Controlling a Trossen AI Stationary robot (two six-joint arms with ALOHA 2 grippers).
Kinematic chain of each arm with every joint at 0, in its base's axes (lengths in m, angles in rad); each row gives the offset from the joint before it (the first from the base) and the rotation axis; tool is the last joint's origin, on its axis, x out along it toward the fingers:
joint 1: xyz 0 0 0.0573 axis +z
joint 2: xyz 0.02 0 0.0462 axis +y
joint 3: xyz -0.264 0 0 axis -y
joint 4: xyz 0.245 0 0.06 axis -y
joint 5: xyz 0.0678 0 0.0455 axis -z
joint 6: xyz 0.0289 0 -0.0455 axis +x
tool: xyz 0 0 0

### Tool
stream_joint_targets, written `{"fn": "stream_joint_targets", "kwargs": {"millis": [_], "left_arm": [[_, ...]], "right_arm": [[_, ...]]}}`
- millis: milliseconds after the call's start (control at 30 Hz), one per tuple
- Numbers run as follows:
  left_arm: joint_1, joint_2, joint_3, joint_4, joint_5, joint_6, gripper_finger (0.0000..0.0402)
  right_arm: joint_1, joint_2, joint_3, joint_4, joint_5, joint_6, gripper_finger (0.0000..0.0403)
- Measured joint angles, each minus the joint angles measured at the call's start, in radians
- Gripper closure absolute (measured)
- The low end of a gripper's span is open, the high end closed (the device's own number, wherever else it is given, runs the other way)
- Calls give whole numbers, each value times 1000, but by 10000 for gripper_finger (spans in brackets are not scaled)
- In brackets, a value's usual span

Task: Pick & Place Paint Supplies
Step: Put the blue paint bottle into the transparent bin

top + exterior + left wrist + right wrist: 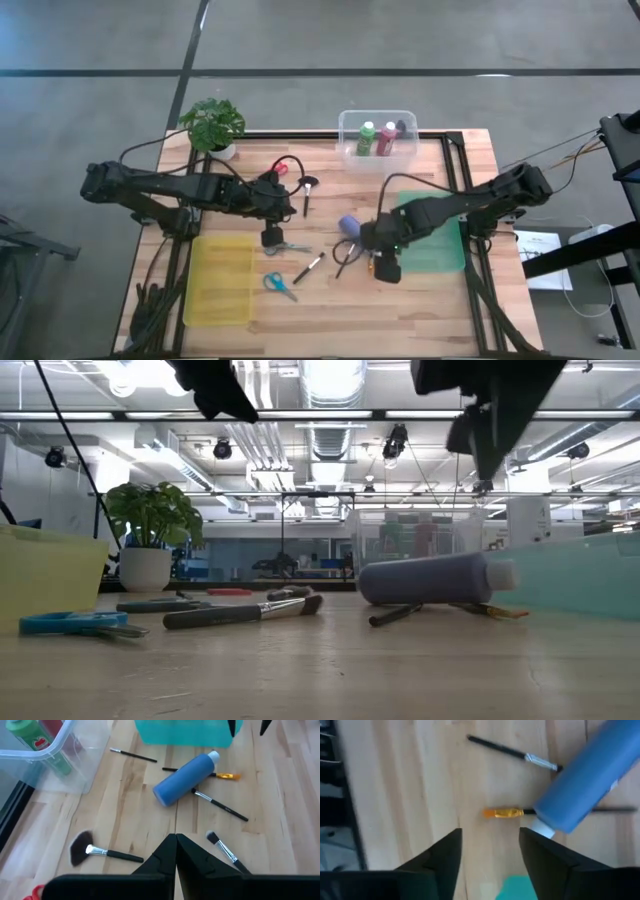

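- Surface: a light wood plank table [420, 300] on a dark frame; grey floor with dark seams surrounds it. The low view shows a room with strip lights and exposed ducts.
- Containers: a yellow tray [220, 280] lies at 8 o'clock of the table centre, a teal tray [440, 248] at 3 o'clock, and a clear bin [377, 141] at 1 o'clock holds a green bottle [366, 139] and a pink bottle [386, 139]. A potted plant [212, 125] stands at 11 o'clock.
- Blue bottle [186, 772]: lies on its side near the table centre, just beside the teal tray. Its long axis runs diagonally, white cap toward the tray. It rests across a thin orange-tipped brush [504, 813].
- Other supplies: a brush with a silver ferrule [308, 268] lies diagonally at 6 o'clock; blue scissors [279, 285] lie at 7 o'clock, near the yellow tray.
- Labels: a red mark shows on the green bottle; no writing is legible.
- Left gripper [176, 840]: fingers pressed together, holding nothing, above the table at 9 o'clock.
- Right gripper [490, 852]: fingers spread apart, empty, above the orange brush tip.
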Motion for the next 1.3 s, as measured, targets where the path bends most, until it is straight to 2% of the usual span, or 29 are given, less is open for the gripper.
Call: {"fn": "stream_joint_targets", "kwargs": {"millis": [233, 433, 600, 700, 1000, 1300], "left_arm": [[0, 0, 0, -26, 0, 23, 384], [0, 0, 0, -24, 9, 22, 384], [0, -1, 0, -24, 26, 20, 384], [-4, -1, 0, -24, 27, 15, 384], [-11, -1, 0, -24, 27, 15, 384], [-11, -1, 0, -23, 27, 15, 384]], "right_arm": [[21, 0, -118, 136, 127, 200, 181], [-29, 6, -169, 152, 232, 254, 181], [-69, 6, -207, 156, 226, 258, 181], [-79, 5, -205, 156, 180, 258, 181], [-53, 5, -166, 129, 150, 264, 181], [-51, 5, -221, 154, 95, 302, 181]]}}
